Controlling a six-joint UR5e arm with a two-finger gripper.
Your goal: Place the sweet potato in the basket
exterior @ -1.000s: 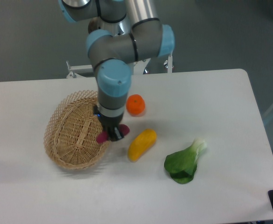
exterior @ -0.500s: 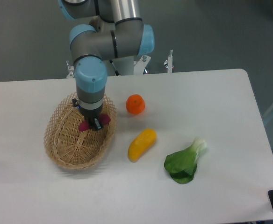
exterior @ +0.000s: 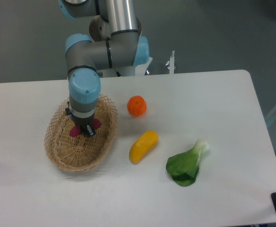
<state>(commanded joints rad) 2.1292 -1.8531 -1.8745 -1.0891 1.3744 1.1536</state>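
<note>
The light tan woven basket lies on the left of the white table. My gripper hangs straight down over the basket's middle, shut on the sweet potato. Only the magenta ends of the tuber show, one on each side of the dark fingers. I cannot tell whether it touches the basket floor. The arm's blue wrist covers the basket's far rim.
A round orange fruit sits right of the basket. A yellow oblong vegetable lies in front of it, and a green leafy bok choy lies further right. The table's front edge runs along the bottom.
The gripper has carried the sweet potato leftward, from the basket's right rim to above its middle.
</note>
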